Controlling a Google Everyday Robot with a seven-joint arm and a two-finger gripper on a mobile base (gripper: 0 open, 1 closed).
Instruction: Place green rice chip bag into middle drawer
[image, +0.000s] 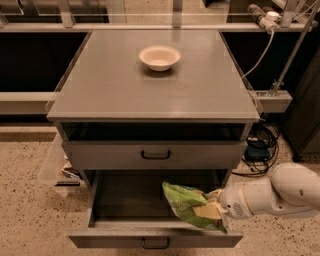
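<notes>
Nearest the camera is the middle drawer (110, 239), pulled well out from the cabinet, its grey front low in the view with a small dark handle (155, 243) at its centre. The bare grey floor of the drawer shows on its left side.

Over the right front part of the drawer hangs the green chip bag (184, 201). It is crumpled and tilted, with its upper end towards the drawer's middle and its lower tip reaching across the front rim. The tool (211, 209) comes in from the right and is closed on the bag's right-hand end. Behind the tool a thick white arm (280, 192) runs off the right edge, above the speckled floor (30, 215).

Just above the open drawer is the upper drawer front (100, 156), pushed in, with its own dark handle. Above that is a dark open slot under the top.

The bench (115, 95) is a broad grey top. A cream bowl (159, 57) stands upright on it, towards the far edge and near the middle. To the right of the cabinet, dark cables (260, 145) lie in a tangle on the floor.
</notes>
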